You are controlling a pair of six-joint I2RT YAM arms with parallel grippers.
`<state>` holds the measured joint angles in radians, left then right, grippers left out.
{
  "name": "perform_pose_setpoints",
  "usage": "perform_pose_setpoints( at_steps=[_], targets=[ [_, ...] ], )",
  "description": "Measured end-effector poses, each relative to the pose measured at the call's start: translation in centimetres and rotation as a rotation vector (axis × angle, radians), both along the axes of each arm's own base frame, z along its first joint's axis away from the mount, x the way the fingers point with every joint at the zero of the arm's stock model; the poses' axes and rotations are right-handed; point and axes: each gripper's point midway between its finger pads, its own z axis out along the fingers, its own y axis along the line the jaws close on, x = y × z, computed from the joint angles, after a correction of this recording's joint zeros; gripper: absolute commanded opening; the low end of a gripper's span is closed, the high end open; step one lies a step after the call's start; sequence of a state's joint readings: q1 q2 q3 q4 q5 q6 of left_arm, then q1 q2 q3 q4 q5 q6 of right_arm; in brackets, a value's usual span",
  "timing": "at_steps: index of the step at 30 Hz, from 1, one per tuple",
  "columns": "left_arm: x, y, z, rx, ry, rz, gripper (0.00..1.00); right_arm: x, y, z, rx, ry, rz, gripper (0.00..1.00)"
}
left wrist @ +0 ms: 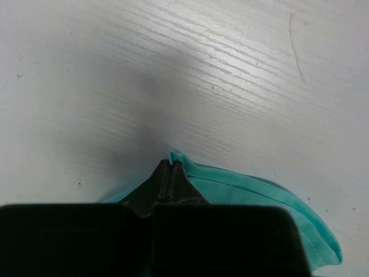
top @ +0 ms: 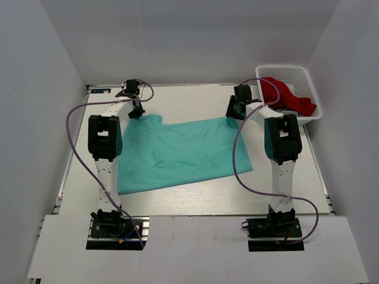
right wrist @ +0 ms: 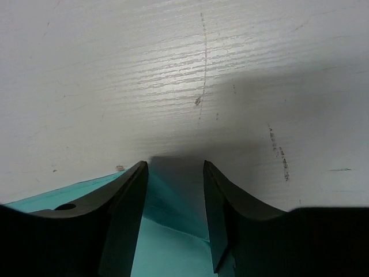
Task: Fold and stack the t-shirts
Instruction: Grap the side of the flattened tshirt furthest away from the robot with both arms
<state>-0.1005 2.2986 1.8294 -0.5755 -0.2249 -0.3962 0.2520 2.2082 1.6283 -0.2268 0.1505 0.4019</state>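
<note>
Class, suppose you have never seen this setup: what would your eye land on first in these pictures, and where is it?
A teal t-shirt lies spread across the middle of the table, the brightest thing in view. At its far corners, the left gripper is shut on the edge while the right gripper stands open astride the cloth. A red garment lies in a white basket at the far right.

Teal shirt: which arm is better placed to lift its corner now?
Left. The left gripper is shut on a far corner of the teal shirt; the right gripper is open, only straddling its corner.
</note>
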Motion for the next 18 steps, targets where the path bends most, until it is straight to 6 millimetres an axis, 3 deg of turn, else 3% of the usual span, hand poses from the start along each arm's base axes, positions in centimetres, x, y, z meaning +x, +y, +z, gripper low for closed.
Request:
perform_pose_setpoints(
  at_steps=[11,18],
  targets=[
    [-0.2,-0.1,0.0,-0.007,0.001,-0.003,0.00,1.0,1.2,0.2,0.009,0.002,0.037,0.55],
    [-0.2,-0.2,0.0,-0.010,0.001,-0.005,0.00,0.8,0.7,-0.2,-0.049,-0.011,0.037,0.41]
  ],
)
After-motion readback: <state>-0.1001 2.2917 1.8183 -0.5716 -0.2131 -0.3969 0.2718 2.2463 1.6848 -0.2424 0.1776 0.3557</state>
